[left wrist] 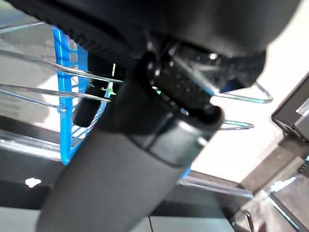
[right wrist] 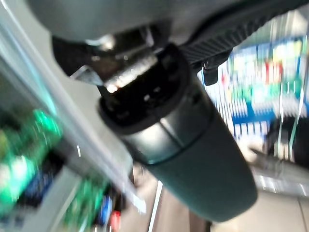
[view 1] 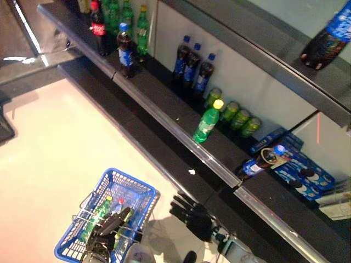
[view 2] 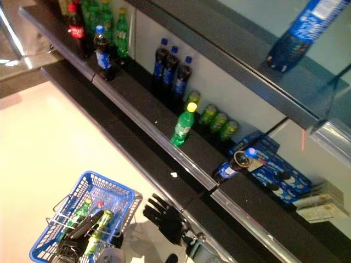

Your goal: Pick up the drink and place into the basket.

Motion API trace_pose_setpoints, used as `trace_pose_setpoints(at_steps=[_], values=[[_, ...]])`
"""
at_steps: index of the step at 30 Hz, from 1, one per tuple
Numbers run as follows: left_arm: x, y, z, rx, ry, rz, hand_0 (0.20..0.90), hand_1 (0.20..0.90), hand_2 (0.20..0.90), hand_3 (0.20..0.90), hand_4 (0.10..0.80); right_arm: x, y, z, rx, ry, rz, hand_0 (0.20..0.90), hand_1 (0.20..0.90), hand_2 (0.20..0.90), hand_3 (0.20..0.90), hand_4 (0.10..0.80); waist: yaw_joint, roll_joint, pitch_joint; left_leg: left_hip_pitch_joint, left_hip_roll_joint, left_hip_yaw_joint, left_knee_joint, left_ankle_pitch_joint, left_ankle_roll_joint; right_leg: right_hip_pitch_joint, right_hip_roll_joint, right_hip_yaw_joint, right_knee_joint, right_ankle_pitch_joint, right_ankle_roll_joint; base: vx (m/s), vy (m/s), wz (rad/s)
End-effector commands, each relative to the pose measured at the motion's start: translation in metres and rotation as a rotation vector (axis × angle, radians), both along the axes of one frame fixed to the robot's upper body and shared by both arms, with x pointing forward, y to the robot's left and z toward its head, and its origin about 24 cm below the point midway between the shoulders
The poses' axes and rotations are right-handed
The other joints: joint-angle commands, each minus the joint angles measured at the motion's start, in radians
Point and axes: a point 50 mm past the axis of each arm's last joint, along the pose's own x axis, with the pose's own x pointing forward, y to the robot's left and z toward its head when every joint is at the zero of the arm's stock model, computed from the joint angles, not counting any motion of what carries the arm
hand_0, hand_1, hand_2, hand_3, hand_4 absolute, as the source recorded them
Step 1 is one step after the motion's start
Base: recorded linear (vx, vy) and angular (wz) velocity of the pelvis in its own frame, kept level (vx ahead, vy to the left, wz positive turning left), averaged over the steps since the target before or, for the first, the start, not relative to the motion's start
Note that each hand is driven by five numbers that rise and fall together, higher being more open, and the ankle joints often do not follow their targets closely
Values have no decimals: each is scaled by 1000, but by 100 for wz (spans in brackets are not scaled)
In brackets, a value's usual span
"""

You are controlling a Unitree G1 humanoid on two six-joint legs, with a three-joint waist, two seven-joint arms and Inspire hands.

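The blue basket (view 1: pixel 134 185) hangs low at the left with green drinks and a red-capped bottle lying in it. My left hand (view 1: pixel 107 227) is shut on its thin wire handles (left wrist: pixel 43 89). My right hand (view 1: pixel 192 213) is open and empty, fingers straight and spread, low beside the basket's right side and in front of the lower shelf edge. A green bottle with a yellow cap (view 1: pixel 207 123) stands near the front of the dark shelf (view 1: pixel 164 109). A dark bottle with a blue label (view 1: pixel 260 161) stands further right on that shelf.
Dark bottles with blue labels (view 1: pixel 192 68) and green cans (view 1: pixel 236 115) stand at the back of the shelf. Blue cartons (view 1: pixel 301 170) lie at the right. More bottles (view 1: pixel 118 27) stand at the far left. An upper shelf holds a dark bottle (view 1: pixel 329 38). Pale floor (view 1: pixel 55 142) spreads left.
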Motion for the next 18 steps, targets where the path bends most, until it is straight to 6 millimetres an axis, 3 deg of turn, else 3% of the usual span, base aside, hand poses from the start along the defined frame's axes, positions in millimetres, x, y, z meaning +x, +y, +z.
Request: trace_pose_setpoints(at_steps=[1, 4, 11, 18], values=[[13, -13, 0, 9, -94, 41, 300, 300, 300, 200, 100, -17, -37, -17, -229, 43, 42, 900, 900, 900, 900, 800, -15, 112, -107, 24, 30, 108, -3, -26, -2, -21, -11, 25, -1, 45, 46, -7, 10, -10], [7, -15, -10, 30, 16, 25, 300, 300, 300, 200, 100, -30, -52, -31, -379, 114, 34, 900, 900, 900, 900, 800, -28, 119, -115, 27, 33, 119, -3, -33, -6, -19, -14, 24, -4, 45, 45, -11, 6, -3], [-5, -18, -24, 30, 167, 19, 300, 300, 300, 200, 100, -45, -66, -41, -686, 118, 155, 900, 900, 900, 900, 800, -43, 132, -122, 23, 26, 119, -3, -43, -7, -20, -23, 24, -7, 40, 43, -23, 8, -4], [-8, -25, -28, 31, 188, -14, 300, 300, 300, 200, 100, -51, -71, -45, -800, 127, 196, 900, 900, 900, 900, 800, -50, 140, -122, 24, 16, 115, -3, -50, 0, -27, -24, 33, -2, 32, 36, -10, 8, -4]])
